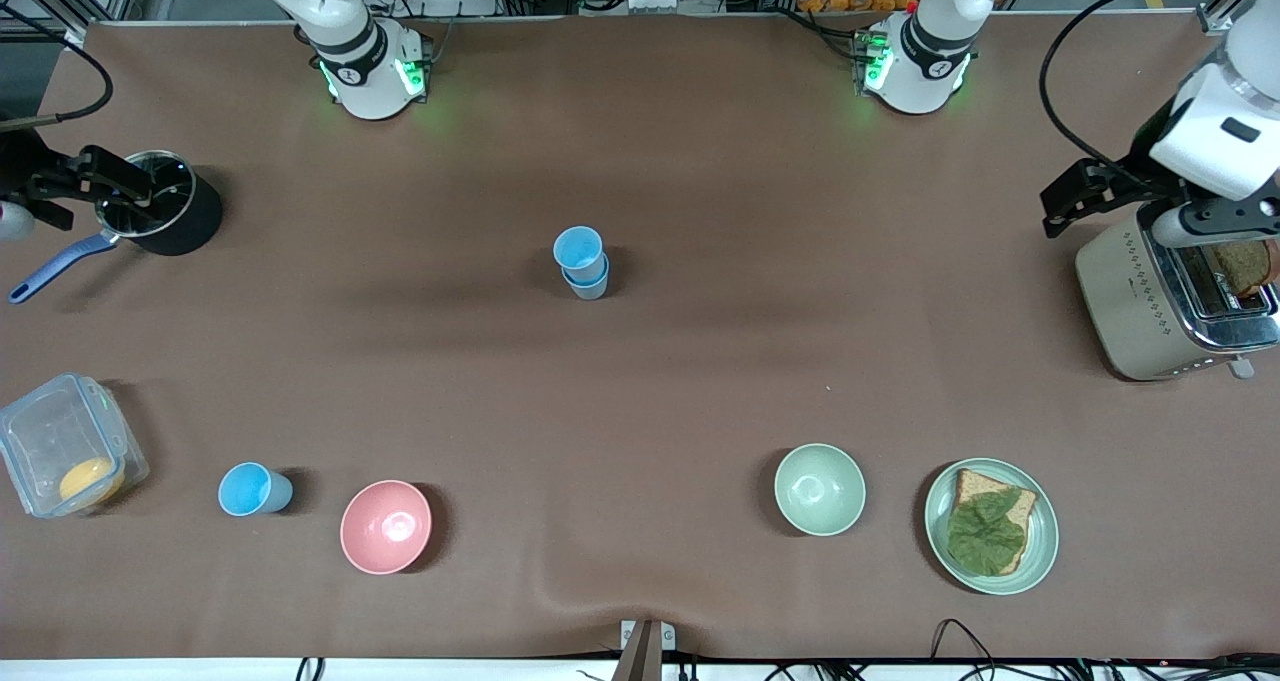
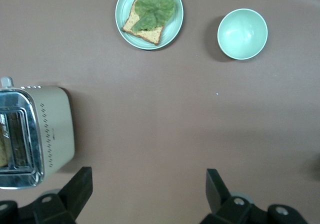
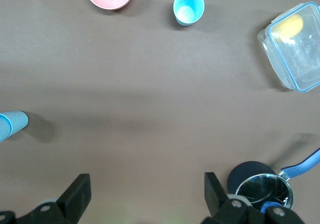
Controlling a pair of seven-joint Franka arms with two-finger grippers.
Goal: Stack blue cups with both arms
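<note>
The two stacked cups (image 1: 582,263) stand mid-surface (image 1: 700,361), with a third cup (image 1: 250,489) beside a bowl (image 1: 386,526) nearer the front camera, toward the right arm's end.

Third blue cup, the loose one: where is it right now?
In the front view the third blue cup stands alone toward the right arm's end of the table, between the lidded container and the pink bowl, nearer the camera than the stacked cups.

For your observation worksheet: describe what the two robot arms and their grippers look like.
Both arms are glossy white with black bands and green lights at their bases. The left gripper and right gripper are black, angular, with two jaws each. A black cable loops beside the left arm.
</note>
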